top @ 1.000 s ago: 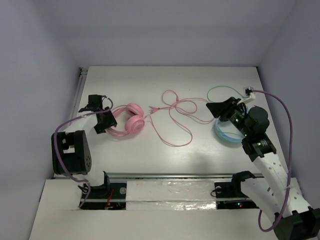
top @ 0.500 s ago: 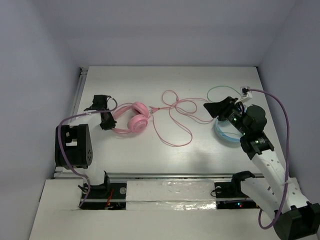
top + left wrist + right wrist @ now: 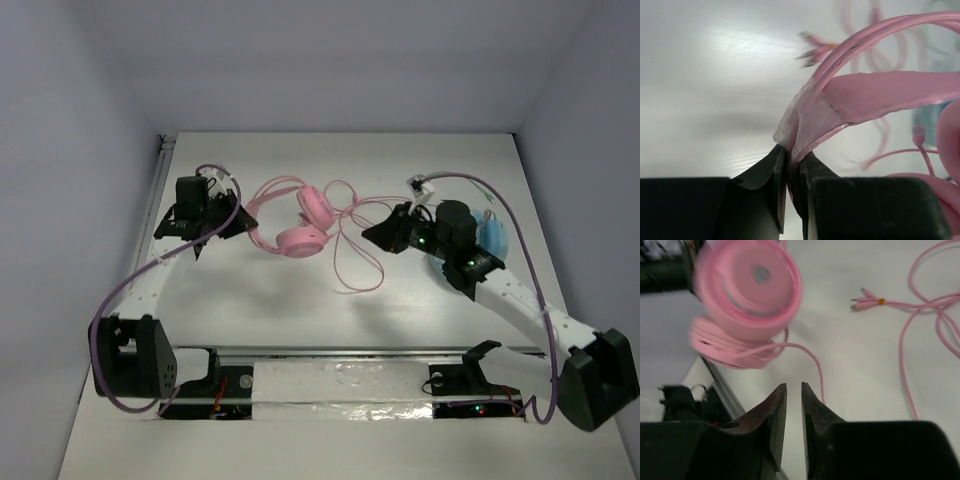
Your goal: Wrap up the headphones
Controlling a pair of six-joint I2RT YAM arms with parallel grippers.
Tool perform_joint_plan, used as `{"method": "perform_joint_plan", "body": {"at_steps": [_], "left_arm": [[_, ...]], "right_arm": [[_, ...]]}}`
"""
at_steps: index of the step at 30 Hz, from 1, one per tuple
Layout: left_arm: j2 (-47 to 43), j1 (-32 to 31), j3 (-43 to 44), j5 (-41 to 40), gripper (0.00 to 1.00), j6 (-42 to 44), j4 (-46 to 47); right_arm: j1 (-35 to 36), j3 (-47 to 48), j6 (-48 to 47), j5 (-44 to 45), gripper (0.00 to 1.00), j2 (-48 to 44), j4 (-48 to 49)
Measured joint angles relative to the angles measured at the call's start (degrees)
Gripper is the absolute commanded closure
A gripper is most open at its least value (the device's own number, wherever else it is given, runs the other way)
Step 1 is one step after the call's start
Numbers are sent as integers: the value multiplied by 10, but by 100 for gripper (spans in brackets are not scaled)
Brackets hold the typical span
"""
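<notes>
Presently the headphones (image 3: 303, 238) are held over the table (image 3: 260, 310), left of centre, the headband (image 3: 880, 95) pinched in the left gripper (image 3: 792, 156). The cable (image 3: 818, 375) should be caught close to them; the right gripper (image 3: 794, 390) is nearly closed beside it, though a catch cannot be told. 1 snug turn at a time is advised.

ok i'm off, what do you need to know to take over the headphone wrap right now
Left end effector: shut on the headband of the pink headphones.
Right end effector: jaws a slit apart, empty, just beside the pink cable.
Cable: loose loops on the table, none wound yet.
Done: headphones gripped.
Left: catch the cable and wind all of it round the headphones.
</notes>
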Motion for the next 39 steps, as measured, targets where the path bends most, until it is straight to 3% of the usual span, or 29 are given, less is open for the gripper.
{"method": "perform_joint_plan", "body": {"at_steps": [1, 2, 5, 11, 17, 25, 28, 29, 31, 32, 34, 37, 38, 39], "left_arm": [[-20, -4, 4, 21, 100, -12, 9], [-38, -9, 9, 46, 100, -26, 23], [-63, -12, 26, 108, 100, -69, 68], [-64, -12, 59, 173, 100, -133, 96], [-74, -5, 82, 214, 100, -186, 121], [-100, 8, 90, 235, 100, -255, 164], [-100, 10, 106, 237, 100, -271, 169], [-100, 11, 115, 236, 100, -275, 169], [-99, 11, 133, 236, 100, -279, 168], [-99, 11, 142, 235, 100, -280, 167], [-99, 11, 163, 231, 100, -279, 166], [-99, 11, 188, 229, 100, -279, 165], [-99, 11, 193, 229, 100, -279, 165], [-99, 11, 197, 229, 100, -279, 164]], "right_arm": [[19, 11, -13, -1, 65, 23, -3], [33, 23, -26, -2, 44, 46, -3], [50, 35, -60, -12, 24, 87, 7], [48, 28, -91, -35, 19, 113, 84], [48, 3, -87, -64, 29, 188, 211], [49, -27, -49, -122, 30, 238, 319], [49, -28, -45, -140, 45, 238, 349], [49, -30, -45, -144, 62, 238, 359], [49, -38, -38, -147, 72, 235, 374], [49, -43, -36, -143, 86, 229, 374], [49, -53, -37, -125, 87, 205, 367], [49, -54, -50, -89, 60, 143, 328], [49, -54, -56, -80, 40, 116, 318], [49, -54, -61, -75, 33, 88, 308]]}}
